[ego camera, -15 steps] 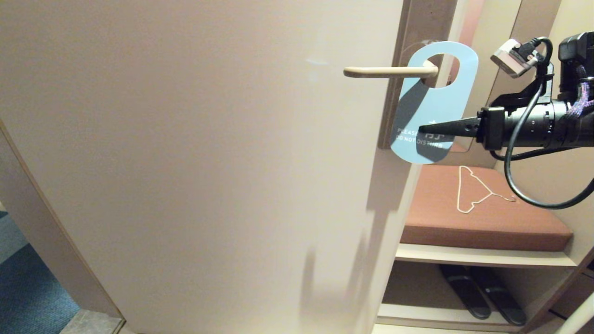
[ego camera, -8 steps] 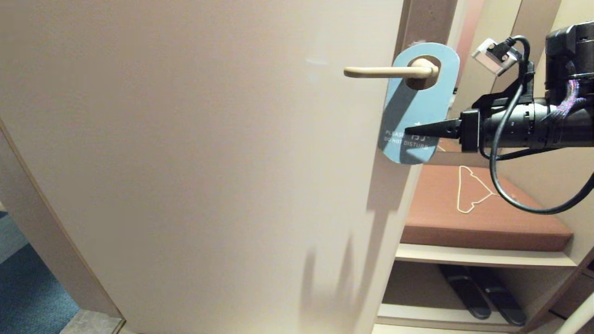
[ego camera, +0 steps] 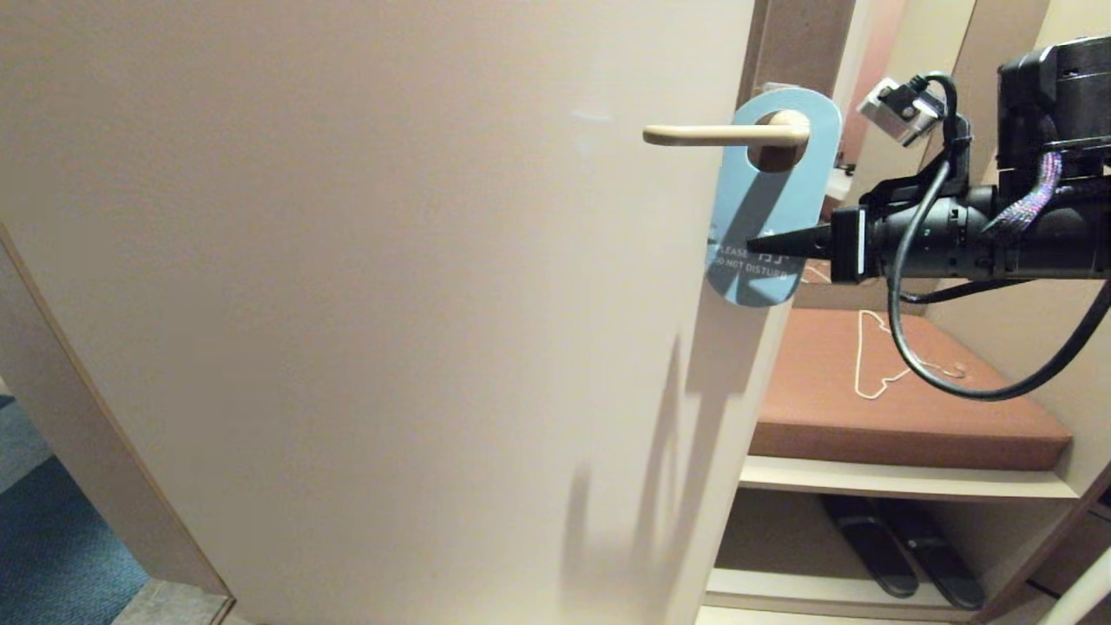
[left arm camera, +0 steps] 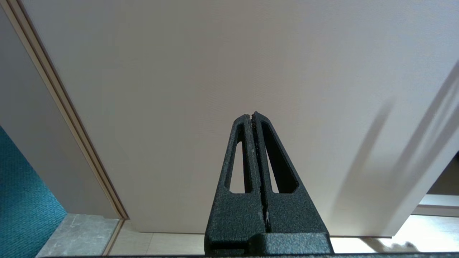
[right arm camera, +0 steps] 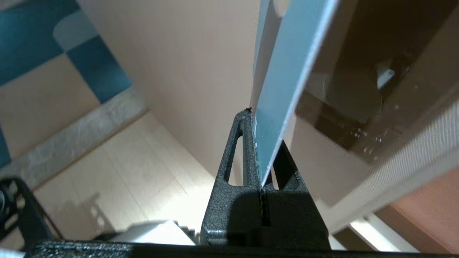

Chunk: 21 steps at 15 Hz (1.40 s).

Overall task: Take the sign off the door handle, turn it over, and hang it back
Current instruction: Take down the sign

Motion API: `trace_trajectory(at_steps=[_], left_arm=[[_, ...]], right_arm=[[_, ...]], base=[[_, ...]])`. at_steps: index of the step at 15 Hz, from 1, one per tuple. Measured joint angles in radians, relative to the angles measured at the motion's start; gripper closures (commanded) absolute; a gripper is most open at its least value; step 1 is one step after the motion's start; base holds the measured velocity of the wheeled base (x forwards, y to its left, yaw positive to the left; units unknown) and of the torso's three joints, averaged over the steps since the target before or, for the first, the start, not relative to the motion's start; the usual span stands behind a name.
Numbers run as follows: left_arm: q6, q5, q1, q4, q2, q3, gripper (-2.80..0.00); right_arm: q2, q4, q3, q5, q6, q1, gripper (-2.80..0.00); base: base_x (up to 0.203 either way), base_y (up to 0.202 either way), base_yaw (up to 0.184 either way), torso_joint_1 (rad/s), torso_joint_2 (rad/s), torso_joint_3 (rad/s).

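Observation:
The light blue sign reading "PLEASE DO NOT DISTURB" has its hole around the pivot end of the cream door handle on the pale door. My right gripper reaches in from the right and is shut on the sign's lower part. In the right wrist view the sign stands edge-on, pinched between the gripper's fingers. My left gripper is shut and empty, low in front of the door; it does not show in the head view.
A brown cushioned bench with a thin white wire hanger lies right of the door. Dark slippers sit on the shelf below. Blue carpet shows at lower left.
My right gripper has moved left toward the door with the sign. The sign's hole has shifted slightly toward the handle's tip.

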Motion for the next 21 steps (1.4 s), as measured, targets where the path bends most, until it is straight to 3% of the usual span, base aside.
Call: trace_trajectory(at_steps=[5,21], left_arm=[[0.000,0.000,0.001,0.000,0.000,0.000,0.00],[0.000,0.000,0.001,0.000,0.000,0.000,0.00]], right_arm=[[0.034,-0.157,0.019,-0.085,0.110,0.099,0.00],[0.122,-0.403,0.056,-0.089,0.170,0.263,0.00]], base=[[0.000,0.000,0.000,0.000,0.00,0.000],[0.000,0.000,0.000,0.000,0.00,0.000]])
